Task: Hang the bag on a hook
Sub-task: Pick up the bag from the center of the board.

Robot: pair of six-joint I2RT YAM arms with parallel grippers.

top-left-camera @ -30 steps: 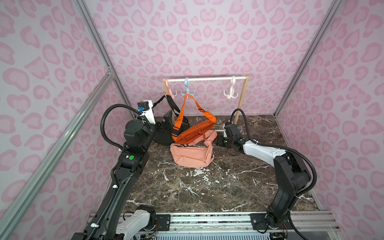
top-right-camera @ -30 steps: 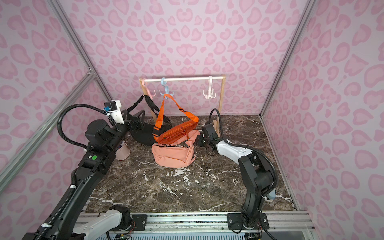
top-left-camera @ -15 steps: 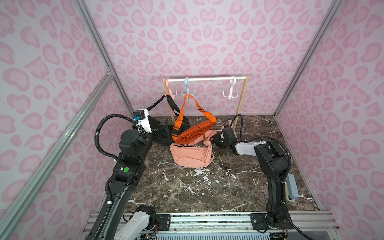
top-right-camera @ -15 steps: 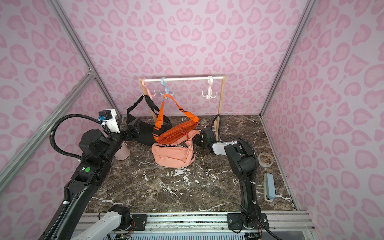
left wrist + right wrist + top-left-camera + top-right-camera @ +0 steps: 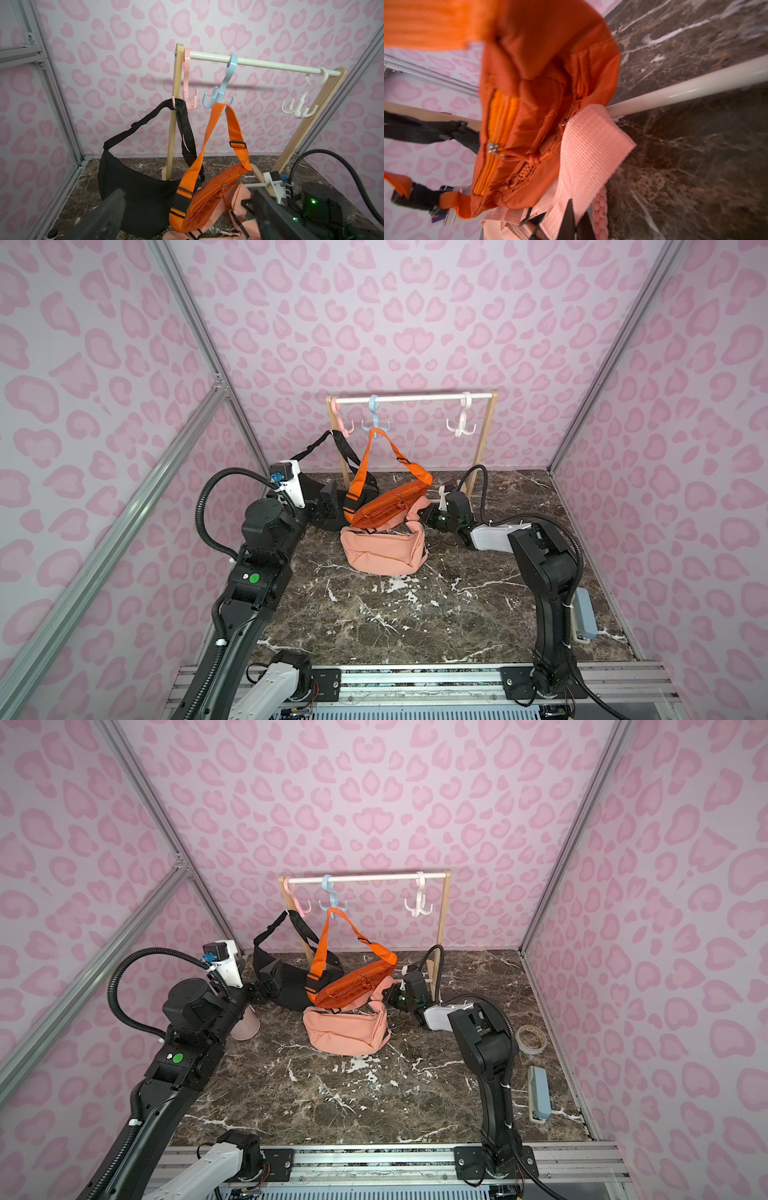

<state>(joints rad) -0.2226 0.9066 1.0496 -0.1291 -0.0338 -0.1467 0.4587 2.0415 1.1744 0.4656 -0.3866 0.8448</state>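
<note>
We find no readable text, labels, brands or numbers anywhere, neither on the bags nor on the arms.

The rack point(image 5: 483, 435) stands at the back of the counter point(image 5: 374, 614). Its rail point(image 5: 415, 398) carries three hooks: the left hook point(image 5: 343, 425) at the left post, the middle hook point(image 5: 375, 418) just beside it, the right hook point(image 5: 460, 423) near the right post. The hung bag point(image 5: 390, 504) has its strap over the middle hook and leans on the lying bag point(image 5: 384, 551), which is on the counter before the rack. The side bag point(image 5: 286, 986), strapped to the left hook, rests left of the rack, and the left claw point(image 5: 330, 506) is before it. The right claw point(image 5: 428, 516) is by the rack's right foot. A cup point(image 5: 245, 1025) stands left-front of the rack. A tape roll point(image 5: 531, 1039) and an oblong tool point(image 5: 539, 1094) lie right-front.
</note>
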